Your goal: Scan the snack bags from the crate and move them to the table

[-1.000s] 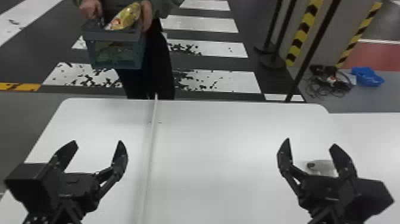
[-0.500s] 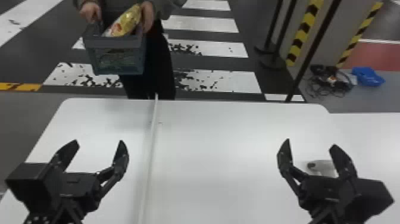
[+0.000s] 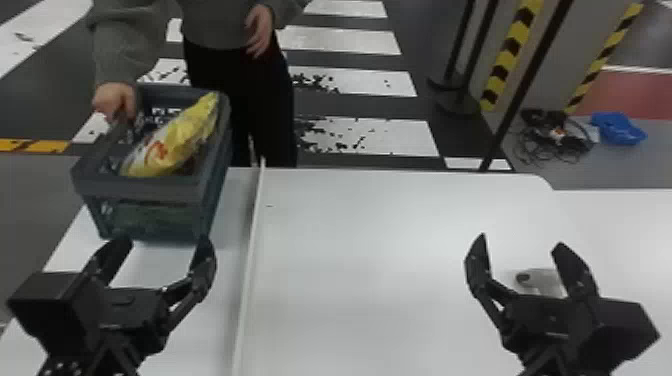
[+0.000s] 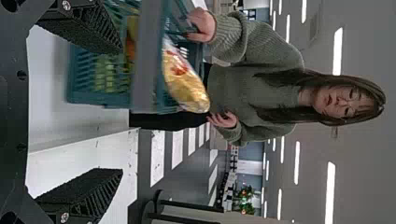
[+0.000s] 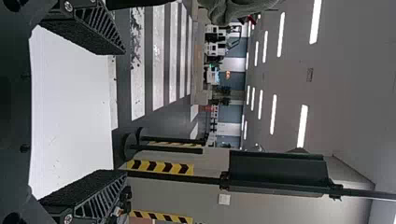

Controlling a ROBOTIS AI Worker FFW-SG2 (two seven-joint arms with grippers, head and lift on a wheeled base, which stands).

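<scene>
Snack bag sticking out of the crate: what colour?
Mostly yellow, clearest in the head view.

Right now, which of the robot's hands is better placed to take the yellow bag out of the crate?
Probably the left hand. It is open, close in front of the crate, with the yellow bag at the crate's top. The right hand is well off on the other side of the white strip.

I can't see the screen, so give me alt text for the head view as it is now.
A person's hand holds a grey crate with a yellow snack bag in it at the far left of a white table. Nearer, the open, empty left gripper and right gripper hang over the table.
</scene>
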